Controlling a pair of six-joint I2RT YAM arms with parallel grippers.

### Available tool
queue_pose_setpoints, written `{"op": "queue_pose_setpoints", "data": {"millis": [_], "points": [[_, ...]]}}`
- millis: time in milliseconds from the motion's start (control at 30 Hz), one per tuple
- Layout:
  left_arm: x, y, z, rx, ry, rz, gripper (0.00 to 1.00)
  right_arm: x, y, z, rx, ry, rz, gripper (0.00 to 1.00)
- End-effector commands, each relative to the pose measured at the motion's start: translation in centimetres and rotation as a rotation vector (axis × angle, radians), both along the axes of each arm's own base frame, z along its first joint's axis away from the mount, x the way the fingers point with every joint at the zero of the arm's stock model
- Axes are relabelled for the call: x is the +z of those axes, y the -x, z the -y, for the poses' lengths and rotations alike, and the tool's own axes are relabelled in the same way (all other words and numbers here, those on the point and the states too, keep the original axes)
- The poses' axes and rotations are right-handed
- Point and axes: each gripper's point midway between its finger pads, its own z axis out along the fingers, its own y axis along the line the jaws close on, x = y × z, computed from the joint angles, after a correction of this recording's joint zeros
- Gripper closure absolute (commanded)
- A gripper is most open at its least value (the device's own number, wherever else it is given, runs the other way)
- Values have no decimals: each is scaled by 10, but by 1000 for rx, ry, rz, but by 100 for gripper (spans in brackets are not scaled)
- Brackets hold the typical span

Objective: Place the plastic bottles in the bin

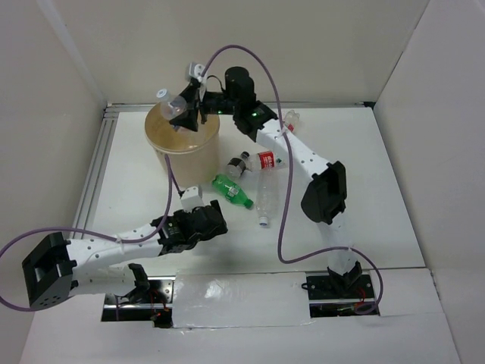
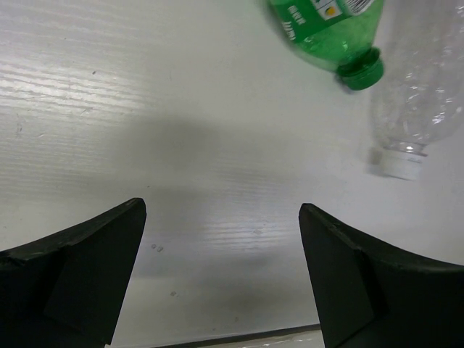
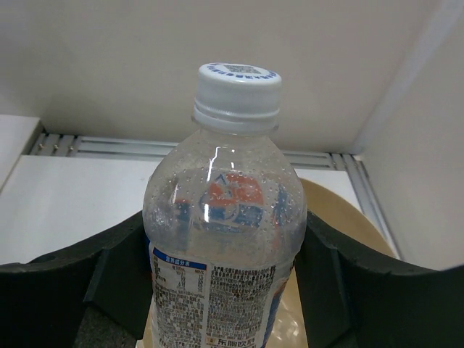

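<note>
Where right arm (image 1: pixel 299 155) stretches far over the smooth tan cylindrical bin (image 1: pixel 189 163), its jaws clamp a clear dimpled white-capped bottle (image 3: pixel 225 217) above the rim; left arm (image 1: pixel 106 250) low, jaws spread wide over grained white tabletop (image 2: pixel 145 109), near green bottle (image 2: pixel 326 29) lying flat.

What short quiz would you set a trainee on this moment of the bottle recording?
1. True or false: the left gripper is open and empty, with the green bottle lying on the table ahead of it.
2. What colour is the cap of the clear bottle in the right gripper? A red, B white, C green.
3. In a few words: where is that clear bottle relative to the bin?

Key: 1 true. 2 B. 3 Held in the air over the bin, not yet released.
</note>
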Motion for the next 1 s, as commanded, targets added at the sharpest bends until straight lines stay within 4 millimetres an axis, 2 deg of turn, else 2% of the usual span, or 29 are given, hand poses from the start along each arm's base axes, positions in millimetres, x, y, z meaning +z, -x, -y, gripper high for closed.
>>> {"op": "queue_pose_setpoints", "data": {"millis": [0,33,67,100,133,167,200,233,267,333,367,400,433,467,500,533,567,600,633,667,700,733,767,800,833,867,900,933,967], "points": [[26,-14,7,55,92,86,0,39,12,-15,22,-90,72,75],[27,-16,9,66,114,82,0,32,8,-17,12,-80,47,64],[22,-14,10,57,107,64,0,25,6,-19,11,-73,38,64],[23,-18,15,53,124,70,0,14,5,-19,11,-53,13,52],[24,-19,18,60,129,68,0,8,3,-19,0,-41,-3,35],[27,-27,20,86,152,66,0,3,-1,-18,-22,-28,-21,7],[21,-31,24,103,153,46,0,3,-3,-11,-34,-23,-27,0],[29,-36,33,116,177,49,0,6,-8,-1,-52,-22,-41,0],[29,-42,34,138,175,42,0,17,-12,7,-78,-35,-27,0],[33,-59,47,179,184,39,0,39,-23,40,-161,-47,-40,0],[31,-62,47,203,172,21,0,36,-30,54,-196,-28,-66,0],[32,-67,51,218,170,21,0,49,-32,73,-232,-33,-61,0],[32,-76,59,259,187,8,0,39,-50,102,-293,-9,-97,0],[33,-79,63,271,193,3,0,30,-56,120,-328,13,-130,0],[34,-86,61,298,191,11,0,29,-52,143,-363,33,-164,1],[40,-93,66,331,215,20,0,-7,-64,176,-416,81,-252,5],[40,-96,66,345,208,23,0,-22,-63,194,-437,103,-300,7],[32,-99,67,354,176,22,0,-23,-49,214,-447,118,-314,9],[27,-100,59,391,134,20,0,-65,-42,231,-462,170,-394,9],[32,-104,65,403,133,14,0,-79,-39,257,-496,184,-423,10],[15,-108,60,429,73,-10,0,-71,-23,272,-507,177,-400,10],[9,-111,57,447,45,-27,0,-111,-6,283,-504,222,-469,9],[8,-112,59,448,15,-41,0,-121,1,299,-533,230,-481,7],[-5,-118,56,470,-15,-46,0,-115,16,307,-541,221,-457,7],[-10,-123,53,483,-29,-43,0,-144,32,314,-550,242,-526,6],[-12,-125,56,483,-31,-44,0,-153,38,325,-577,241,-549,6],[-18,-127,53,492,-45,-51,0,-158,47,329,-572,232,-557,5],[-23,-130,47,506,-57,-57,0,-152,57,333,-591,204,-544,5],[-29,-131,49,500,-73,-63,0,-177,71,336,-604,202,-614,5]]}}
